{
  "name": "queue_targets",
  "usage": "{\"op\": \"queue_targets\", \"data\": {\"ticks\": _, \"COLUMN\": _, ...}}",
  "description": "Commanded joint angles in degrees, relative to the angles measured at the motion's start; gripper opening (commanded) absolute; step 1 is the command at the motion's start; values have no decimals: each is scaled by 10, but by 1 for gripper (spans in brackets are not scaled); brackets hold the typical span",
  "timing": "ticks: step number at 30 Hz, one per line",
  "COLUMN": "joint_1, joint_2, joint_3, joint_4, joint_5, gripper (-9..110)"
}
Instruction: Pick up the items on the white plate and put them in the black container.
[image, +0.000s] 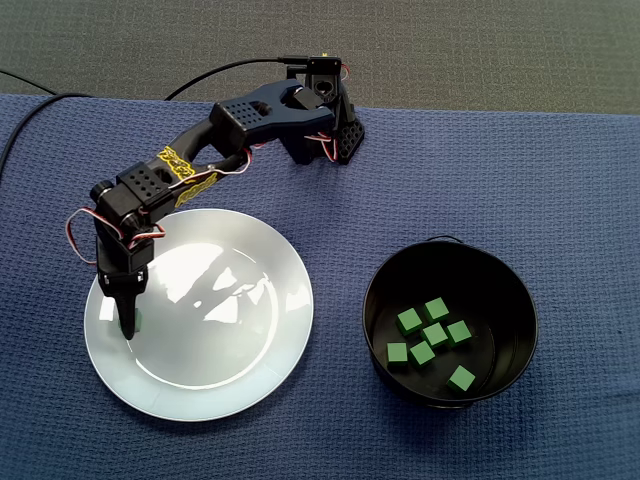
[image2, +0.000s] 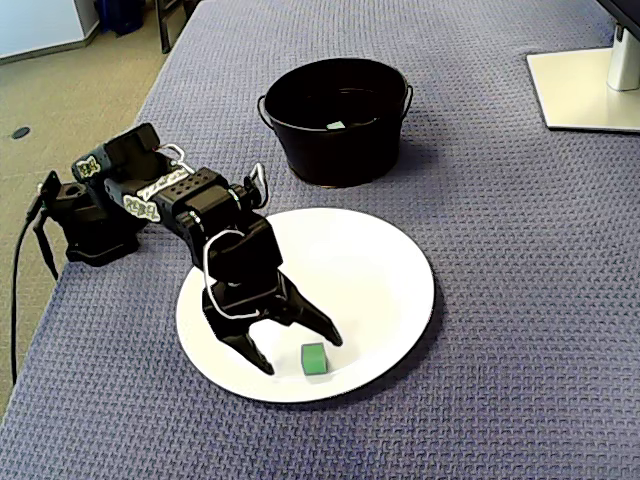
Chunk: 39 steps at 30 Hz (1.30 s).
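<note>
Cubes (image: 434, 334), seven green ones, already lie in the black bucket (image: 515, 290), so most of the job looks done. One green cube (image2: 314, 358) is left on the white plate (image2: 380, 270), near the rim on the side farthest from the bucket. The gripper (image2: 298, 352) hangs spread wide just over it, grasping nothing. The cube sits beside one finger (image2: 318, 322), seemingly between the two, though the angle leaves that unsure. What remains is to close, lift, carry and drop. Yellow stickers (image: 176, 160) on the arm (image: 250, 110) carry dark marks, one reading "REBEL"; no other writing shows.
</note>
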Motion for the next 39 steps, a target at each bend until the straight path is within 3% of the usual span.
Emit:
{"op": "queue_targets", "data": {"ticks": 1, "joint_1": 9, "joint_2": 0, "joint_3": -44, "joint_4": -9, "joint_5": -12, "gripper": 30}}
{"op": "queue_targets", "data": {"ticks": 20, "joint_1": 0, "joint_2": -15, "joint_3": -28, "joint_4": -8, "joint_5": -56, "gripper": 1}}
{"op": "queue_targets", "data": {"ticks": 31, "joint_1": 11, "joint_2": 91, "joint_3": -8, "joint_4": -18, "joint_5": -50, "gripper": 0}}
{"op": "queue_targets", "data": {"ticks": 35, "joint_1": 14, "joint_2": 200, "joint_3": 93, "joint_4": -34, "joint_5": -81, "gripper": 0}}
{"op": "queue_targets", "data": {"ticks": 39, "joint_1": 11, "joint_2": 371, "joint_3": 328, "joint_4": -168, "joint_5": -114, "gripper": 0}}
